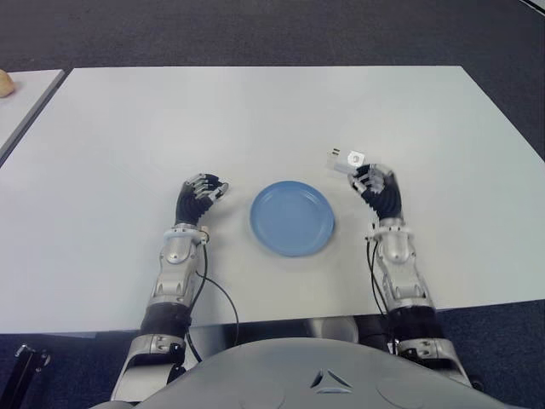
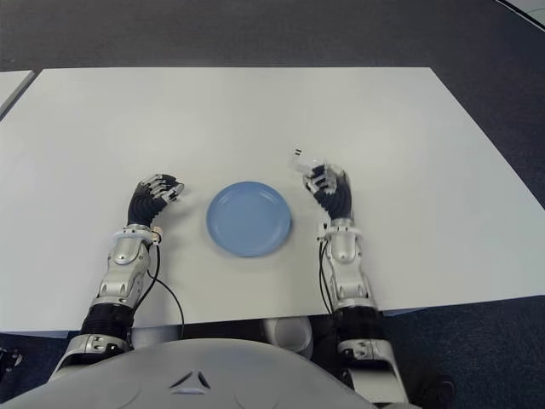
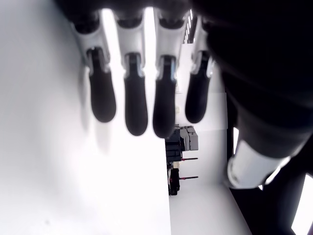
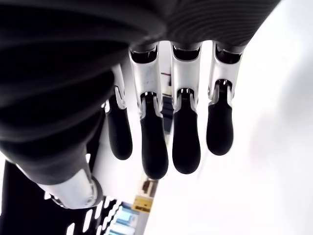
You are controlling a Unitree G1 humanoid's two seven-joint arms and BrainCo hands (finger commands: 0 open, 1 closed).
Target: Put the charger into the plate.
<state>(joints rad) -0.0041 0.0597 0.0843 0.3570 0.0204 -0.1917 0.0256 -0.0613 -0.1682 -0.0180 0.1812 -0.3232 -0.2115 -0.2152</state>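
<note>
Here my right hand sits beside the small, stiff, light charger, fingers loose, empty; grip its flat sides.

White table on dark grey carpet floor; second table's edge at far left.

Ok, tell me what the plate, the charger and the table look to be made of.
Plate: likely plastic, plain light blue with a soft sheen and a thin raised rim.
Charger: white, blocky, probably hard plastic; too small to read its finish.
Table: smooth, matte white top, possibly laminate; no grain or glare shows.
</note>
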